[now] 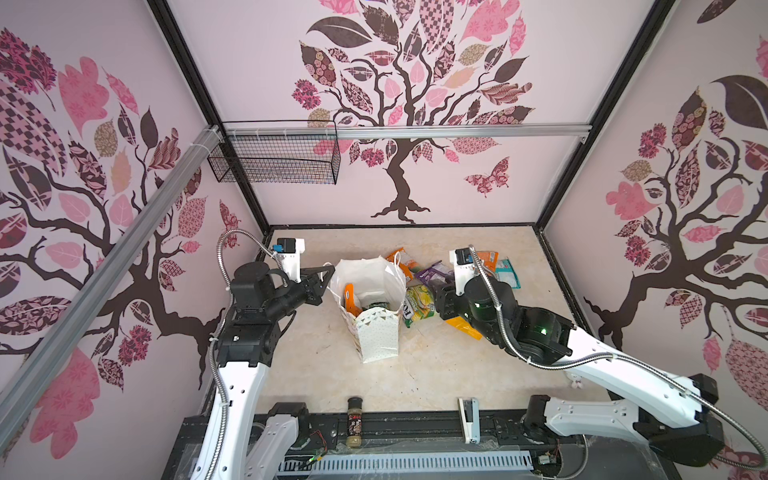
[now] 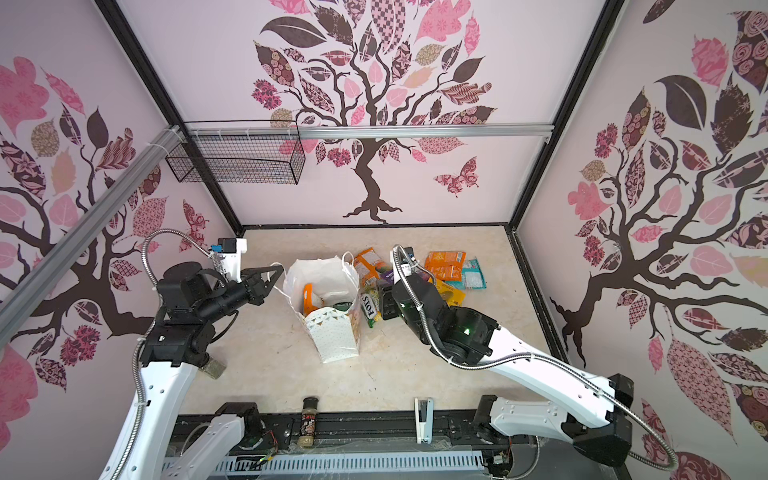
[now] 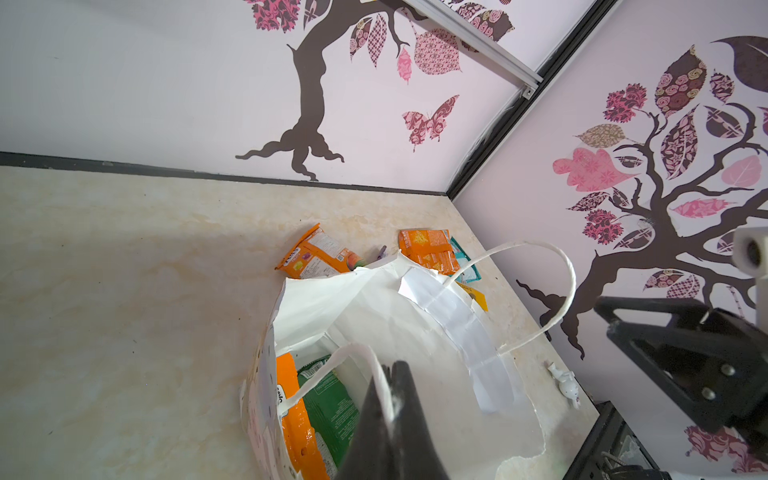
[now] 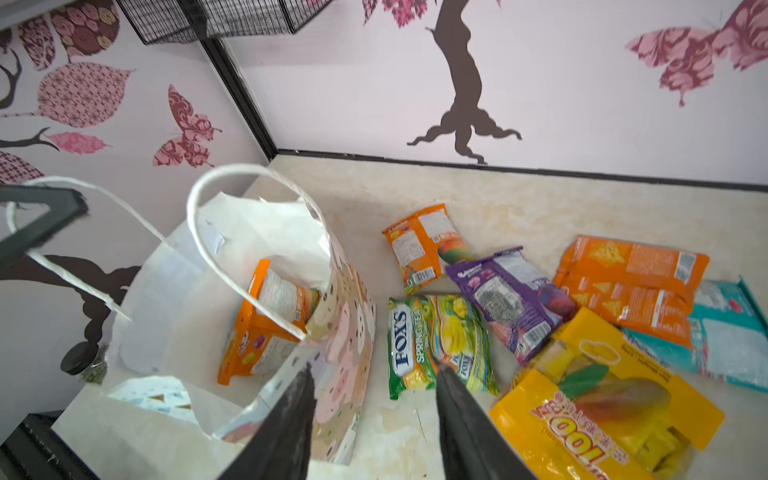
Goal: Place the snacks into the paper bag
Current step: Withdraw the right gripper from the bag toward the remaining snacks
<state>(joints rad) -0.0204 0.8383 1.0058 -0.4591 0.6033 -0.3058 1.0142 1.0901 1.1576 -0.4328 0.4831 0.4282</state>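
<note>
The right gripper (image 4: pixel 374 370) hangs low over the surface (image 4: pixel 519 199), jaws parted and empty. Directly below it the green FOX'S packet (image 4: pixel 436 336) lies flat, with one fingertip over its near edge. The packet's long axis appears to run away from the robot, alongside the wall of the paper bag (image 4: pixel 345 311). The bag stands upright just beside the packet, on the side toward the left arm, with its mouth open. Across that mouth the left gripper (image 3: pixel 394 370) is closed on a white cord handle (image 3: pixel 320 374), drawing it outward. An orange packet (image 4: pixel 266 320) and a green packet (image 3: pixel 332 407) already sit inside the bag. Past the FOX'S packet, farther from the bag, more snacks lie loose: a small orange packet (image 4: pixel 424 245), a purple packet (image 4: pixel 507 299), a yellow packet (image 4: pixel 602 390), a wide orange packet (image 4: pixel 631 282) and a teal packet (image 4: pixel 727 332). The right arm is plainly the nearer to these. The likely next move is a short drop onto the FOX'S packet, then a lift sideways over the bag's rim.
</note>
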